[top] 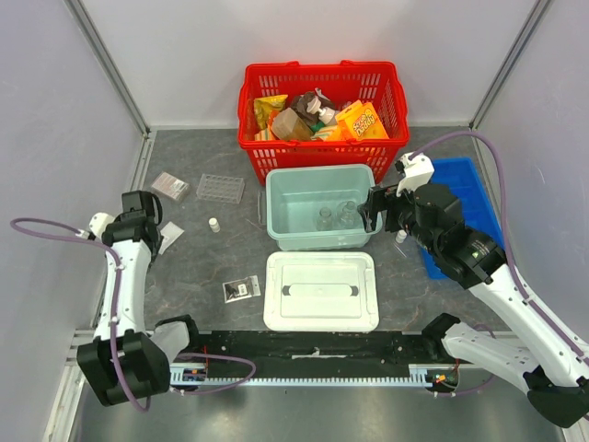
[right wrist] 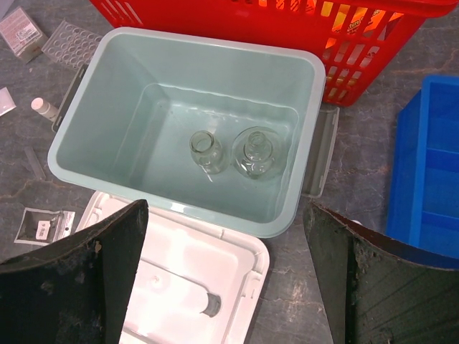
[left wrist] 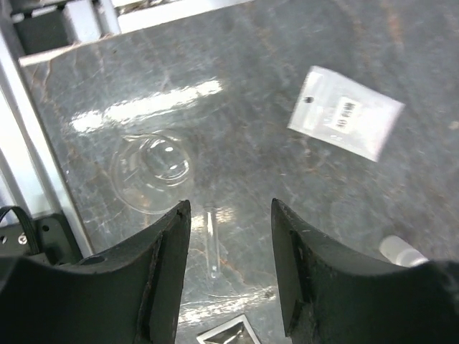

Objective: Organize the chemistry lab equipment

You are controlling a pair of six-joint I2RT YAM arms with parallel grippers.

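Note:
A clear glass beaker stands on the grey table, a separate thin glass rod showing between the fingers of my left gripper. The jaws stand apart and touch nothing. Close by lie a flat white packet and a white vial. My right gripper hangs open over the right rim of the pale green bin. Two small glass flasks stand inside it. A well plate, packets and a vial lie on the table's left.
The bin's white lid lies in front of it. A red basket of snack packs stands behind, and a blue tray is at the right. A metal rail runs along the table's left edge beside the beaker.

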